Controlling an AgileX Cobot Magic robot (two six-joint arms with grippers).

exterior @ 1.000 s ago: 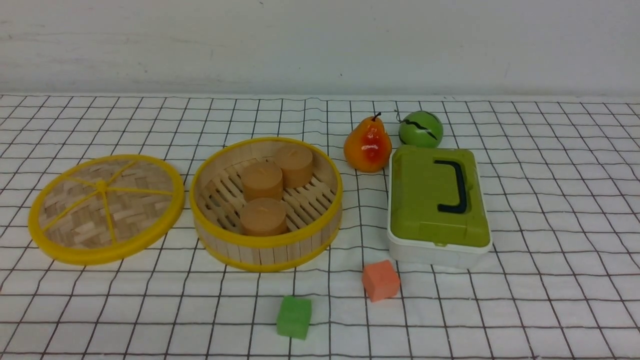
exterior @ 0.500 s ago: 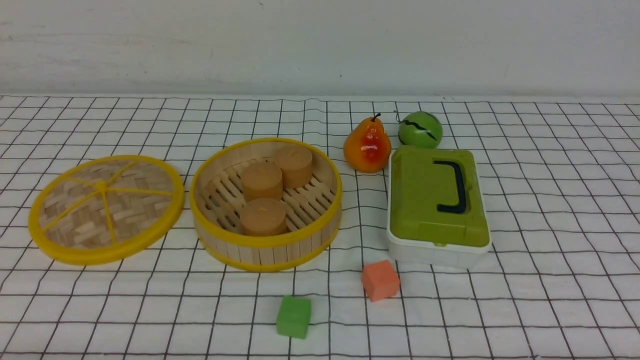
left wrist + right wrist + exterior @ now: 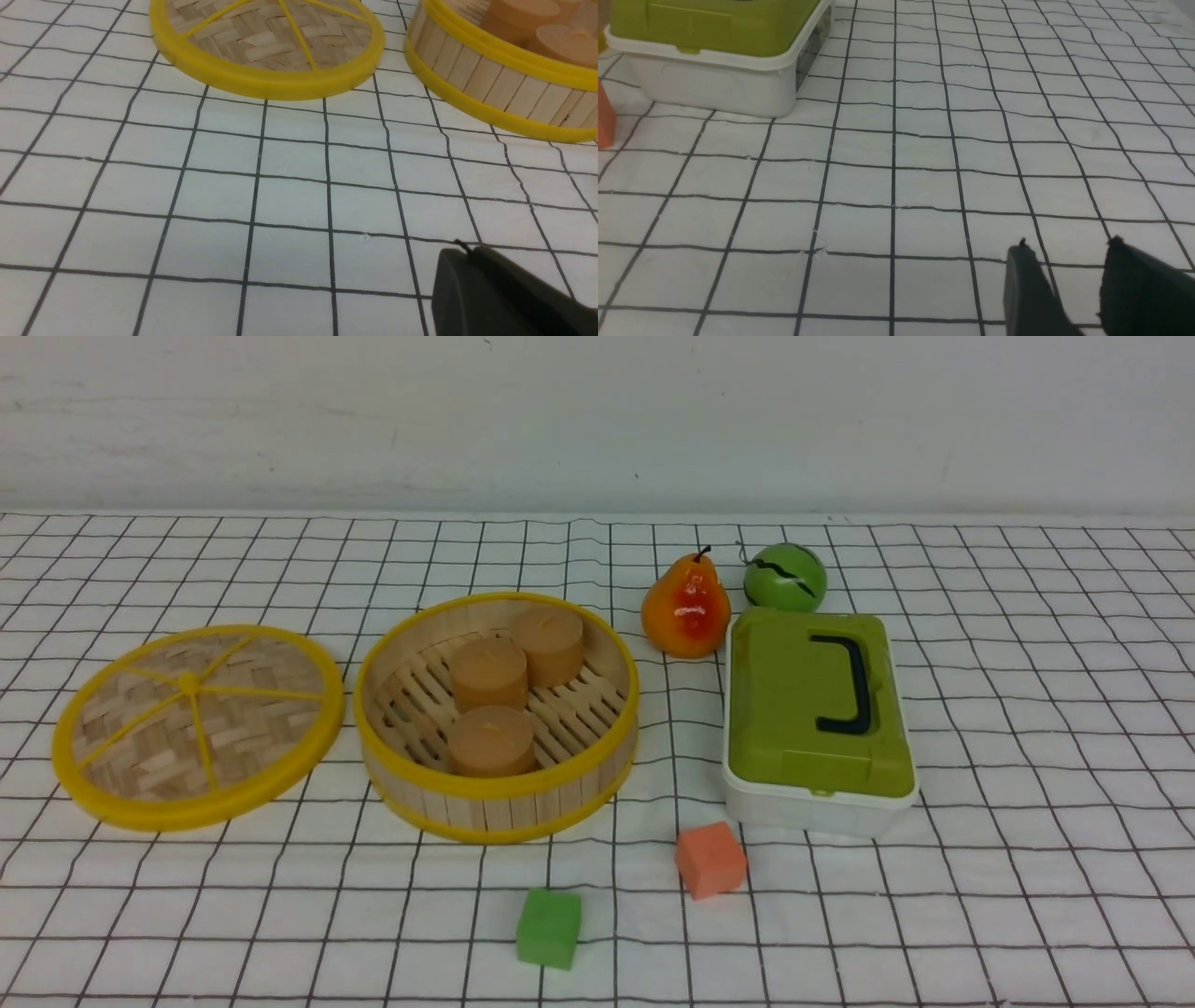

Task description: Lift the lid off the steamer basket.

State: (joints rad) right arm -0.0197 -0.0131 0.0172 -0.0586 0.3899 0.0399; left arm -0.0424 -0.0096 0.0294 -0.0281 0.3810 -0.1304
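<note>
The woven bamboo lid (image 3: 198, 724) with its yellow rim and spokes lies flat on the cloth, left of the steamer basket (image 3: 498, 715) and just apart from it. The basket stands uncovered with three tan cylinders (image 3: 489, 674) inside. The left wrist view has the lid (image 3: 266, 42) and the basket's slatted wall (image 3: 495, 84) ahead of my left gripper (image 3: 465, 254), whose dark fingers are pressed together with nothing between them. My right gripper (image 3: 1066, 252) hovers over bare cloth with a gap between its fingers. Neither gripper appears in the front view.
A white box with a green lid and black handle (image 3: 817, 719) stands right of the basket. A pear (image 3: 686, 607) and a green ball (image 3: 785, 577) sit behind it. An orange cube (image 3: 710, 859) and a green cube (image 3: 549, 927) lie in front.
</note>
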